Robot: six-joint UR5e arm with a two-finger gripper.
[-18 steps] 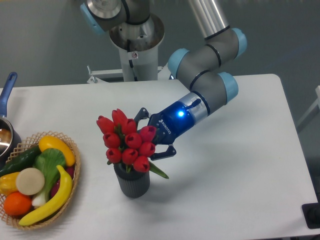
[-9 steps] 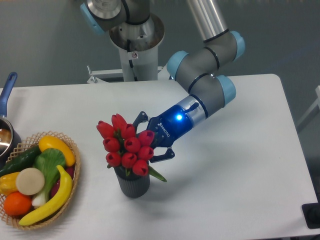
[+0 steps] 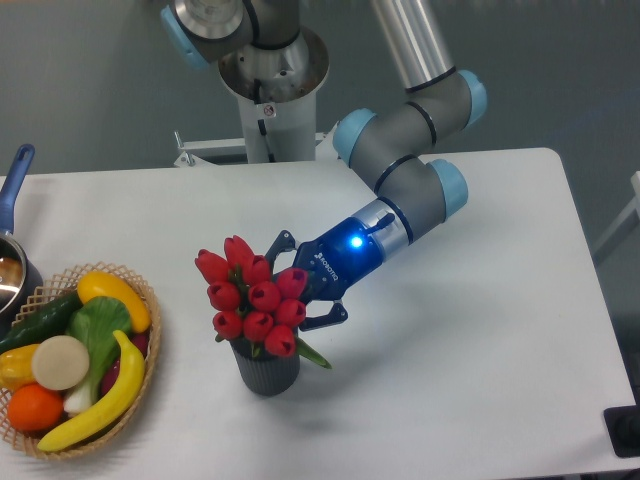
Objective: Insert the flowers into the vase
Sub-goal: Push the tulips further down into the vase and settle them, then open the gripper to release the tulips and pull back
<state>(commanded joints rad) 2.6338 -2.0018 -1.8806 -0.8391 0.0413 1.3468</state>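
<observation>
White bench [image 3: 480,340], rounded corners, running nearly the full width of the shot. Front and centre on it stands the vase [image 3: 264,367], dark grey, ribbed, upright, with the flowers [image 3: 252,296] bunched over its mouth, red tulip buds packed tight, one green leaf poking out to the right of the rim. Over at the left edge sits a wicker basket [image 3: 148,345], well apart from the vase, loaded with bananas, a cucumber, an orange and other produce. Just behind the basket, at the very left border, a metal saucepan [image 3: 12,262] with a blue handle, mostly cut off by the frame. At the bench's far edge, the robot's pedestal [image 3: 270,120] rises.
</observation>
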